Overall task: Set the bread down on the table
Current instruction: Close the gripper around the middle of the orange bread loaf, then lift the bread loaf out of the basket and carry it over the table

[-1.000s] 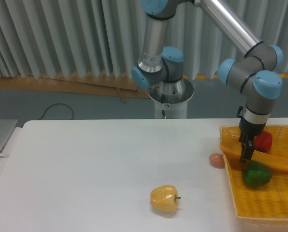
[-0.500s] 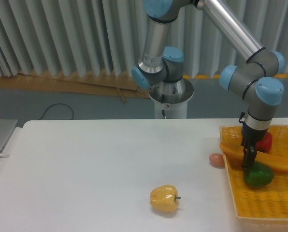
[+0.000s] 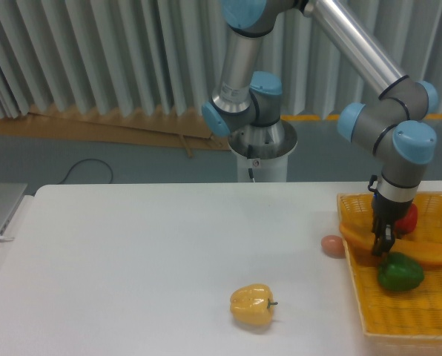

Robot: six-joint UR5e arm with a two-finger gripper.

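Now lower than a second ago, hand down on bread in basket; grip unclear, lift pending.

My arm: silver-grey aluminium tubes, light-blue caps on round grey joint housings. Base column pale grey, flared, small dark mark and red dot on front, thin black cable dropping below. Wrist joint directly above jaws, grey with blue end cap. Gripper black, slim, narrow dark fingers under short black mount. I see no lettering legible on any link.
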